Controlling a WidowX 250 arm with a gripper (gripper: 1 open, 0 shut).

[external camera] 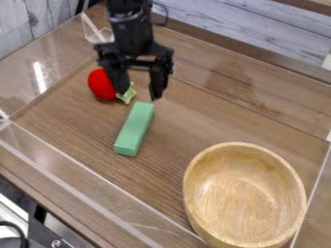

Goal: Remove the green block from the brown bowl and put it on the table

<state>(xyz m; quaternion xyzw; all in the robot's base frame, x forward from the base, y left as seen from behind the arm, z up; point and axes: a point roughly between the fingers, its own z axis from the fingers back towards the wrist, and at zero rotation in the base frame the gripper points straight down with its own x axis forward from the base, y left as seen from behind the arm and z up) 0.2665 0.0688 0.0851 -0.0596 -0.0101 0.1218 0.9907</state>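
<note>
The green block [134,129] lies flat on the wooden table [220,116], left of centre, with nothing touching it. The brown bowl [245,193] stands empty at the lower right. My gripper [139,85] hangs above the block's far end, pointing down, its two black fingers [163,82] spread wide and open with nothing between them.
A red ball-like object [103,82] rests just left of the gripper, with a small yellowish piece [127,94] beside it. Clear plastic walls [39,58] rim the table on the left and front. A pale plank wall [258,24] runs behind.
</note>
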